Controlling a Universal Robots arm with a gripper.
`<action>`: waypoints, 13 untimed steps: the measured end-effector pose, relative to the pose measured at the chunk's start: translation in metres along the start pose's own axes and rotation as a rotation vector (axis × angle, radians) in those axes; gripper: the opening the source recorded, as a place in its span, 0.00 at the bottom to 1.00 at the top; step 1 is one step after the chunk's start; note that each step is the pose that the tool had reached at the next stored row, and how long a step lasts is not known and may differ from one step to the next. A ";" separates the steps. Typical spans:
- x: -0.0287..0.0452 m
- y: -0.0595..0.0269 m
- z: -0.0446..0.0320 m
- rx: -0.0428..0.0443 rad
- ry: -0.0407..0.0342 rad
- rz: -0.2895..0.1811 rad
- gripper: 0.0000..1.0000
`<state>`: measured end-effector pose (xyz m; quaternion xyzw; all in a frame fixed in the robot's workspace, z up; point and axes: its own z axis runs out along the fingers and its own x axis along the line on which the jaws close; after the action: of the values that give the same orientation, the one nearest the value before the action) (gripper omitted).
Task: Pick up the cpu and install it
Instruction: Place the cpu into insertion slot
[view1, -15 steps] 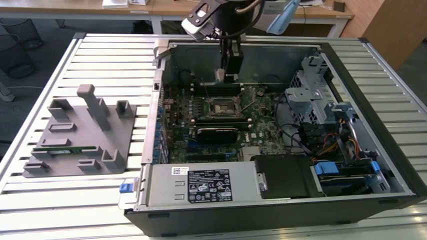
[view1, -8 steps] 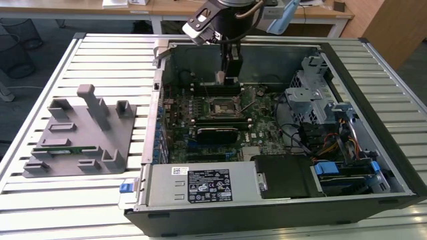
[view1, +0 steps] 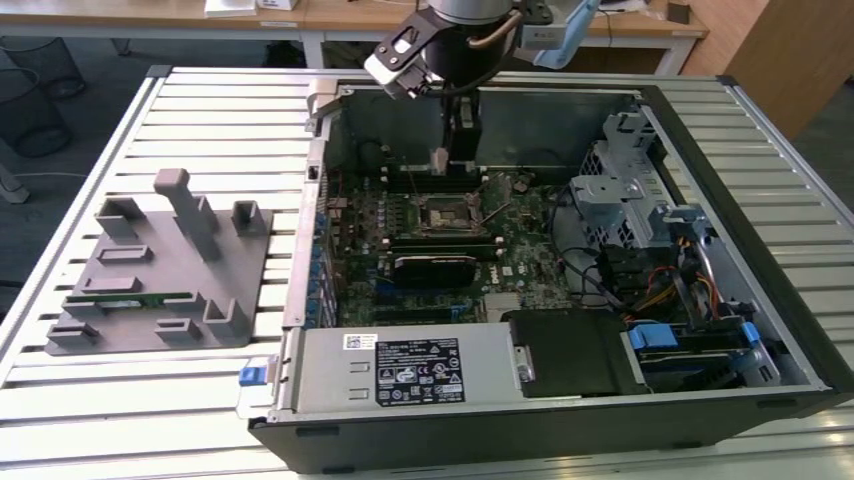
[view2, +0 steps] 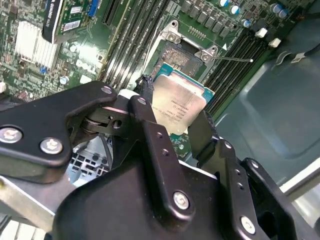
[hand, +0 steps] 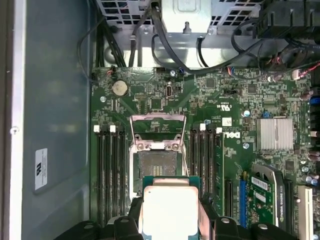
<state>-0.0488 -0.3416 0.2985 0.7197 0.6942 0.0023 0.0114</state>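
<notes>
The cpu, a square chip with a silver top and a thin green rim, is clamped between my black fingers. My gripper is shut on it by two opposite edges. In the first wrist view the cpu hangs just short of the open black socket, whose metal frame is flipped back. In the exterior view my gripper reaches down inside the open computer case, above and slightly behind the socket on the green motherboard.
Memory slots flank the socket on both sides. Cables run along the case wall beyond it. A power supply and a drive cage fill the case's near and right sides. A grey fixture tray holding a green memory stick lies left of the case.
</notes>
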 end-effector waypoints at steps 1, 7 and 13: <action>0.0002 0.0000 0.0018 0.0000 0.0000 0.005 0.53; 0.0049 0.0005 0.0161 -0.0004 0.0004 -0.020 0.53; 0.0128 0.0025 0.0270 -0.0006 0.0004 -0.025 0.53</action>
<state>-0.0453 -0.3293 0.2714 0.7110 0.7031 0.0025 0.0114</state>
